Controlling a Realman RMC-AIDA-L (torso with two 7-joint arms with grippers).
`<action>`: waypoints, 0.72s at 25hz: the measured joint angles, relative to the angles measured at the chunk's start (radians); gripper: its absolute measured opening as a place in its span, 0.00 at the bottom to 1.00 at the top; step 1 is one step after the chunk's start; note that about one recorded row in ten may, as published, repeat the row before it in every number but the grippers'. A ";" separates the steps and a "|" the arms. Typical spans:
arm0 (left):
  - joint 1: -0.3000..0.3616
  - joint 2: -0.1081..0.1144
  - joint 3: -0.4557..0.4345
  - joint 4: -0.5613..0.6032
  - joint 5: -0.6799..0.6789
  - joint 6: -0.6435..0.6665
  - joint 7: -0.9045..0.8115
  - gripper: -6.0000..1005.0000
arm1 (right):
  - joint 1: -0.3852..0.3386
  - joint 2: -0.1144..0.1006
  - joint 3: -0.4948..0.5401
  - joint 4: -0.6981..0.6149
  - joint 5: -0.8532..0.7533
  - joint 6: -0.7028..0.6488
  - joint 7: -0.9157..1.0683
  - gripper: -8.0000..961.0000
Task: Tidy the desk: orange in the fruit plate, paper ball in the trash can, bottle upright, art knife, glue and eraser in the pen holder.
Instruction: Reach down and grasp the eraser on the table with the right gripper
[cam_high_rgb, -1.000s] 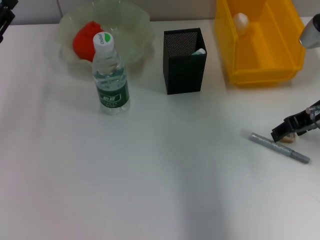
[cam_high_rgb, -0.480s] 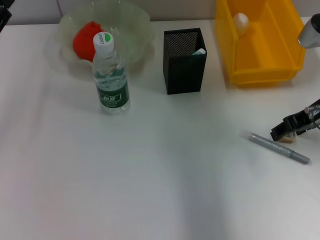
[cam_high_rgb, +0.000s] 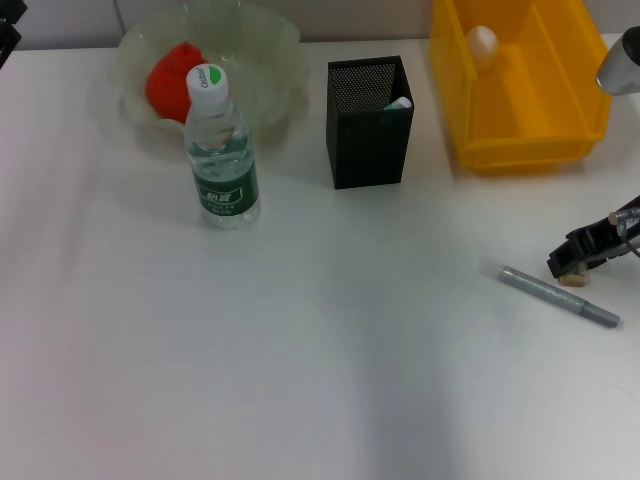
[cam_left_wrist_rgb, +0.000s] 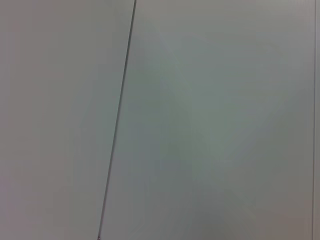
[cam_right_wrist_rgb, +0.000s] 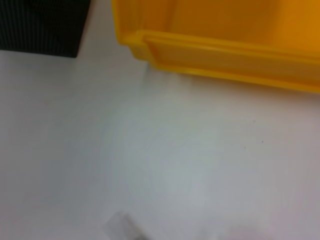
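Observation:
The orange (cam_high_rgb: 168, 76) lies in the pale-green fruit plate (cam_high_rgb: 282, 45) at the back left. In front of it the bottle (cam_high_rgb: 222, 150) stands upright. A white-and-green item (cam_high_rgb: 400, 103) pokes out of the black mesh pen holder (cam_high_rgb: 368, 130). The paper ball (cam_high_rgb: 482, 43) rests inside the yellow trash can (cam_high_rgb: 520, 110). On the table at the right lies the grey art knife (cam_high_rgb: 560, 296). The small beige eraser (cam_high_rgb: 573, 280) lies just behind its middle, and my right gripper (cam_high_rgb: 578, 260) is down right over it. My left gripper (cam_high_rgb: 8, 22) shows only as a dark bit at the back left corner.
The right wrist view shows the trash can's front wall (cam_right_wrist_rgb: 225, 50), a corner of the pen holder (cam_right_wrist_rgb: 45, 25) and bare white table between them. The left wrist view shows only plain grey surfaces with a thin dark seam.
My right gripper has edged slightly to the right over the eraser. The left arm has drawn a little further out of the top left corner. Nothing else moved.

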 joint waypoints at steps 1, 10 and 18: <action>0.000 0.000 0.000 0.000 0.000 0.001 0.000 0.52 | 0.000 0.000 0.000 0.001 0.000 0.000 0.000 0.50; -0.001 -0.002 0.000 0.000 0.000 0.002 0.000 0.52 | 0.012 -0.002 0.001 0.048 -0.002 0.014 0.000 0.49; -0.004 -0.002 0.000 0.004 0.000 0.002 0.000 0.52 | 0.021 -0.003 0.004 0.062 -0.003 0.017 0.001 0.46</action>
